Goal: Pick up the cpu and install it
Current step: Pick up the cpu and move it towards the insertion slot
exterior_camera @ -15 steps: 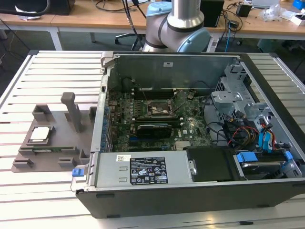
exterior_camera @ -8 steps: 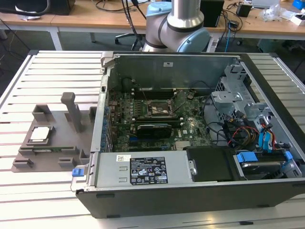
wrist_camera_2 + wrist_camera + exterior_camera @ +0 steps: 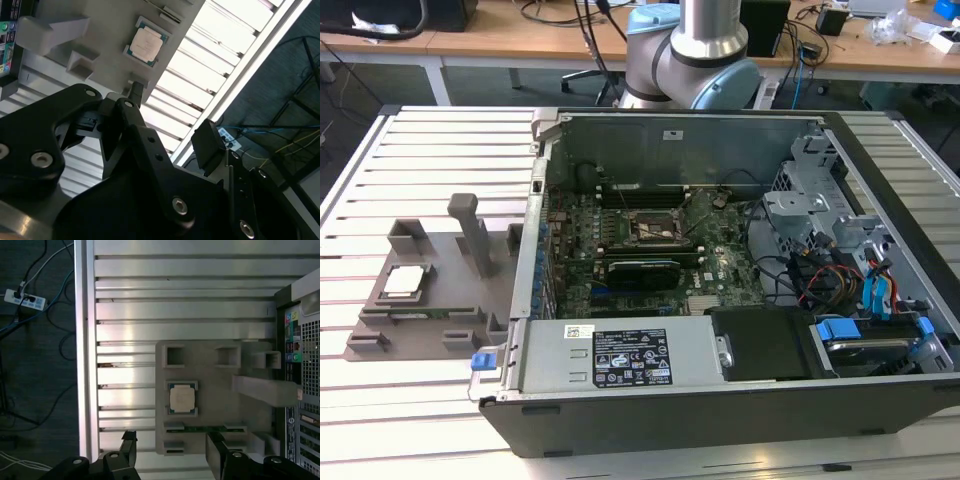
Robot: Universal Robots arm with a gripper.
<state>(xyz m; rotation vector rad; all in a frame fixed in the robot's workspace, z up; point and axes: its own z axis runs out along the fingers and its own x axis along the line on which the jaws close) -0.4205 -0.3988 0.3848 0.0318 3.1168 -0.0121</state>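
Note:
The cpu (image 3: 402, 281), a small square chip with a silvery lid, lies flat in a recess of the grey fixture (image 3: 430, 305), on the exterior view's left beside the computer case. The cpu (image 3: 182, 399) is also in the first wrist view and the cpu (image 3: 146, 44) in the second. My gripper (image 3: 172, 445) hangs well above the fixture, open, with nothing between its black fingers (image 3: 129, 440). In the second wrist view the gripper (image 3: 172, 117) has one fingertip (image 3: 136, 90) well clear of the chip. The dark socket frame (image 3: 655, 228) sits on the motherboard inside the case.
The open computer case (image 3: 720, 140) fills the middle of the slatted metal table (image 3: 440, 140). A tall grey post (image 3: 475, 235) rises from the fixture near the chip. A memory stick (image 3: 205, 428) lies in a fixture slot. Beyond the table edge (image 3: 80, 340), cables and a power strip (image 3: 24, 298) lie on the floor.

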